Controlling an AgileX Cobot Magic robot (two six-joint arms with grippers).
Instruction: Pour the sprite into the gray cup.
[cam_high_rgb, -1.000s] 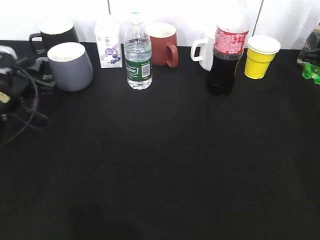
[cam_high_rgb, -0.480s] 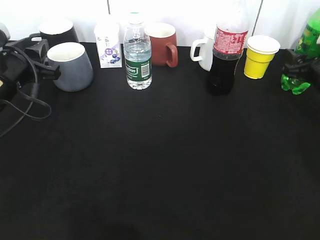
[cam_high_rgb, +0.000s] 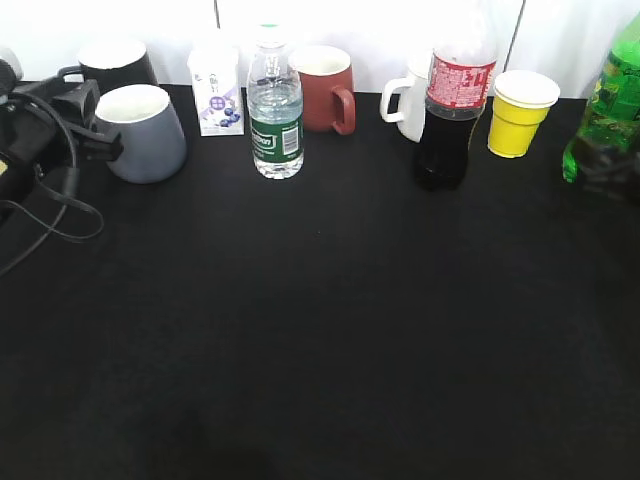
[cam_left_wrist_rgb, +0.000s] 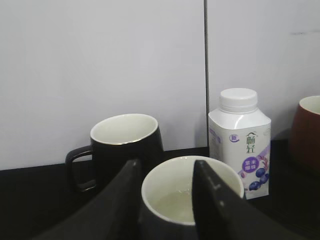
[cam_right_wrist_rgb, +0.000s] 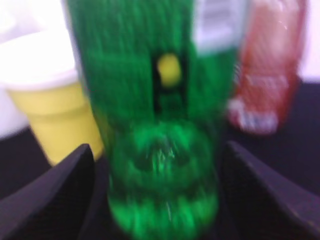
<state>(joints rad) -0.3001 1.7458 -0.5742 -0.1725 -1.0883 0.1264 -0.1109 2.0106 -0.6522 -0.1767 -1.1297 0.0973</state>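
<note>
Green translucent plastic soda bottle (cam_right_wrist_rgb: 160, 125) stands between your right claw's (cam_right_wrist_rgb: 160, 200) spread fingers; whether they press it I cannot tell. Expect thin, slippery walls: grip mid-body. Left claw (cam_left_wrist_rgb: 165, 200) is beside the blue-gray ceramic mug (cam_left_wrist_rgb: 192, 192), open.

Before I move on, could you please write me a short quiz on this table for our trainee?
1. True or false: the sprite stands at the far right, beyond the yellow cup.
2. Which of these is closest to the gray cup? A) black mug B) water bottle C) red mug
3. Which gripper is at the gray cup?

Key: 1 true; 2 A; 3 the left gripper.
</note>
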